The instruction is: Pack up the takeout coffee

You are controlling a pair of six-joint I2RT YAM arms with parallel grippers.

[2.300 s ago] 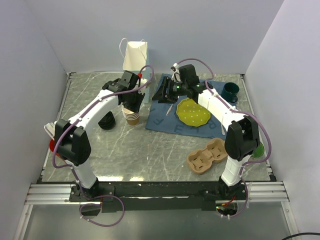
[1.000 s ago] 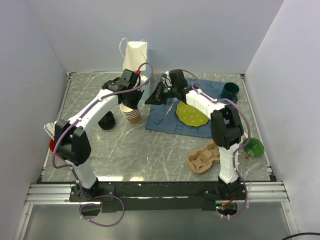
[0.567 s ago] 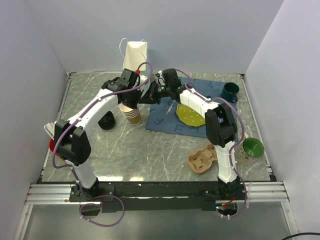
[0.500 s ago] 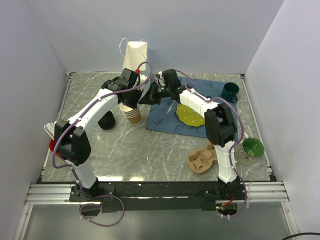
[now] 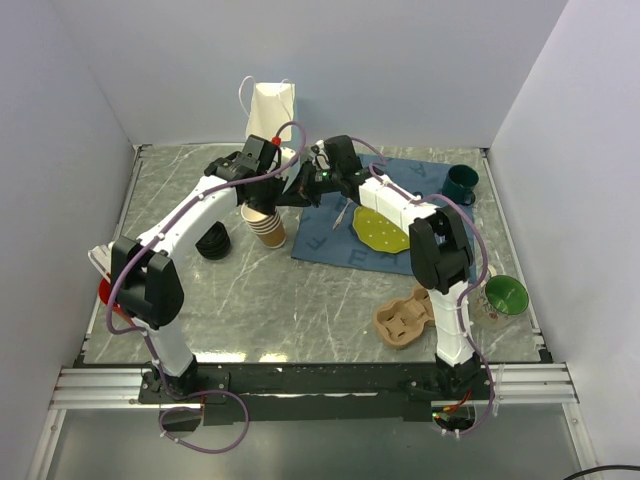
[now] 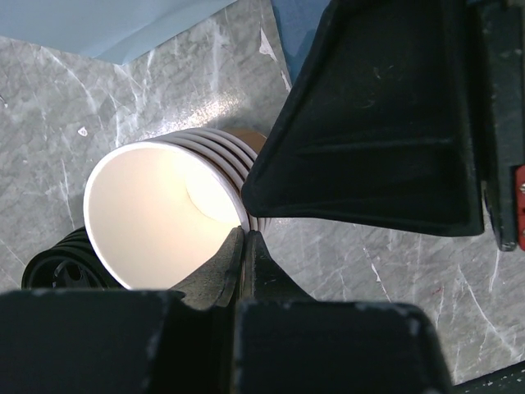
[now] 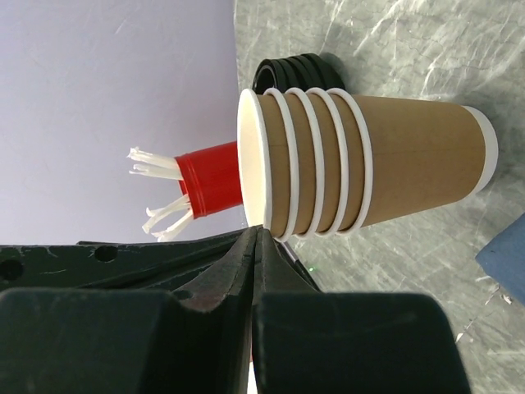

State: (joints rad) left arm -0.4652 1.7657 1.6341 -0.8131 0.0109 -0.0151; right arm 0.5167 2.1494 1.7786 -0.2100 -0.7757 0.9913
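At the cup stack [image 7: 361, 164], looks barely begun: shows no lidded takeout coffee anywhere, with lidding and bagging seemingly yet to do. Finds left jaws and right jaws both pressed together at its top rim. Counts five nested cups, one lid pile [image 5: 212, 244] beside, one bag [image 5: 270, 112] behind, one carrier [image 5: 404, 318] well in front.

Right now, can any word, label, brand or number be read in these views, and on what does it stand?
"F": a dark capital on the blue cloth mat, near its front left corner; faint, so likely rather than certain.
"E": the next dark capital along that front edge, also faint.
Other letters on the mat: blurred or covered, unreadable.
Stack of brown paper cups, white paper bag, brown cardboard cup carrier: no print visible.
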